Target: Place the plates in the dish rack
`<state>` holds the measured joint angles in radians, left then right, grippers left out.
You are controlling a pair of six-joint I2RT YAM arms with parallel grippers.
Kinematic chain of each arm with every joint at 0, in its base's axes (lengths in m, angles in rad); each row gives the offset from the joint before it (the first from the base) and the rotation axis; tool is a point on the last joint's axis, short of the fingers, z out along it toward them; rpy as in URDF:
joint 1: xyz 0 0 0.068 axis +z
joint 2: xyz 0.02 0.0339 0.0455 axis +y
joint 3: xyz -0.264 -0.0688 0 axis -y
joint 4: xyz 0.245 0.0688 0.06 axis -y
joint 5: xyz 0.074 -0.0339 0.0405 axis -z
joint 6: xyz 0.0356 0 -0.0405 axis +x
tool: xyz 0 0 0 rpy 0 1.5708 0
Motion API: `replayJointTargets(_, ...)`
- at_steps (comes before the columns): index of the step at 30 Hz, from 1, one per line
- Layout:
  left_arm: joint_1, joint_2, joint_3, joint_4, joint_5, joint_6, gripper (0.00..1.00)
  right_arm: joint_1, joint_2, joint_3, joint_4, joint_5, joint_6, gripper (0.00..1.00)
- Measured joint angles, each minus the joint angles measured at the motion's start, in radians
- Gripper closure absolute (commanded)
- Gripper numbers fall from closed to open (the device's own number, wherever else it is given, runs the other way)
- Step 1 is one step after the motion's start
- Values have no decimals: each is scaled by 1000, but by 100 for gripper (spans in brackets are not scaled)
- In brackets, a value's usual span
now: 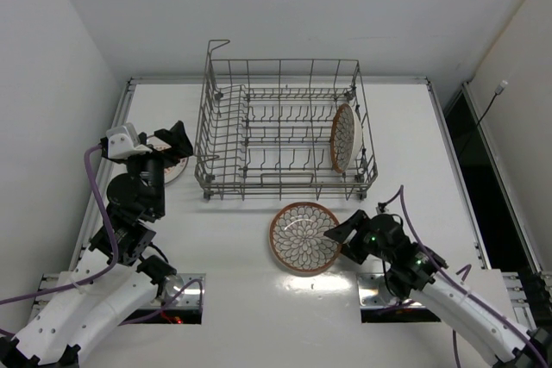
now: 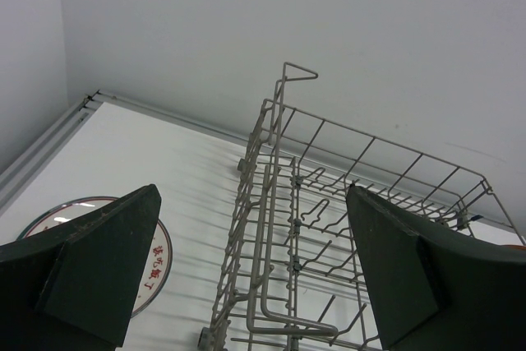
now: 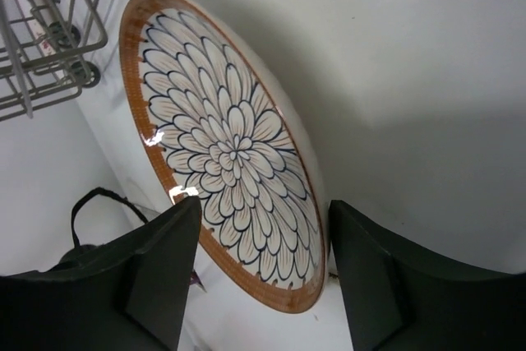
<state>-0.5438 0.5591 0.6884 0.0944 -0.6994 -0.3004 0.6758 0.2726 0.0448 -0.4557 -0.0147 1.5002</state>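
Observation:
The brown-rimmed petal plate (image 1: pixel 304 237) (image 3: pixel 230 154) lies on the table in front of the dish rack (image 1: pixel 207 140) (image 3: pixel 49 39). My right gripper (image 1: pixel 339 234) (image 3: pixel 265 236) straddles its right rim, one finger over the face and one under the outer side, with gaps still showing, so it is open. A white lattice plate (image 1: pixel 343 137) stands upright in the rack's right end. A third plate (image 1: pixel 175 171) (image 2: pixel 160 256), white with red characters, lies left of the rack, partly hidden. My left gripper (image 1: pixel 168 146) (image 2: pixel 252 228) hovers open above it, holding nothing, facing the rack (image 2: pixel 271 203).
The rack's raised handle (image 1: pixel 217 44) stands at its far left corner. White walls close in on the left and back. The table's right edge (image 1: pixel 448 152) drops to a dark gap. A purple cable (image 1: pixel 95 187) loops beside the left arm.

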Motion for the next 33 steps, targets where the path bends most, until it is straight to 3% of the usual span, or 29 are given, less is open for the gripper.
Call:
replayJointTargets(7, 0, 0, 0, 0, 0, 0, 5, 0, 66, 0, 34, -14, 11, 47)
replayJointTargets(18, 0, 0, -7, -2, -1, 0, 5, 0, 97, -3, 42, -14, 14, 89)
replayJointTargets(22, 0, 0, -7, -2, -1, 0, 5, 1, 111, -3, 42, -16, 5, 100)
replayJointTargets(33, 0, 0, -7, -2, -1, 0, 5, 1, 77, 18, -54, 18, -98, 100)
